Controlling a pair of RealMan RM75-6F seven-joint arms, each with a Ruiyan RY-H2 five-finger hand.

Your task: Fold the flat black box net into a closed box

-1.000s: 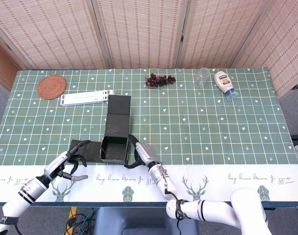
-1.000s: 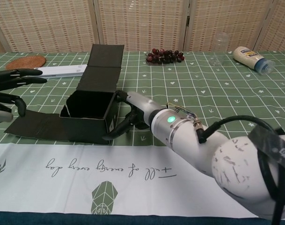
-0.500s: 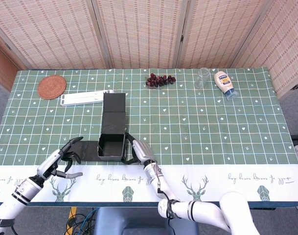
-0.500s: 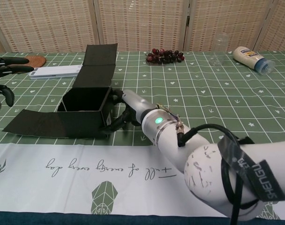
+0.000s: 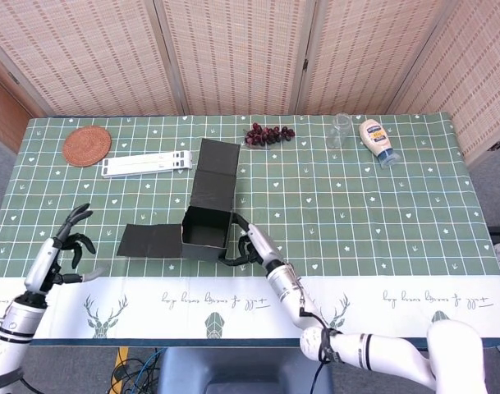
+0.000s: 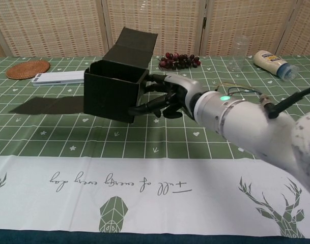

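The black box net [image 5: 204,234] stands partly folded: its walls are up around an open cavity, a long lid flap [image 5: 217,176] leans away toward the far side, and one side flap [image 5: 149,240] sticks out above the cloth to its left. In the chest view the box [image 6: 114,89] looks slightly raised and tilted. My right hand [image 5: 250,246] grips its right wall, fingers curled on the wall's outer face and edge [image 6: 167,96]. Well apart from the net, near the table's front left edge, my left hand [image 5: 69,246] holds nothing, its fingers spread. The chest view does not show it.
Along the far side lie a round woven coaster [image 5: 87,145], a flat white stand [image 5: 147,164], dark grapes [image 5: 268,134], a clear glass [image 5: 340,130] and a mayonnaise bottle [image 5: 378,141]. The white printed cloth border [image 5: 233,300] runs along the front edge.
The box has shifted right and away from the front edge, carried by my right hand. My left hand has drawn back to the left, off the side flap.
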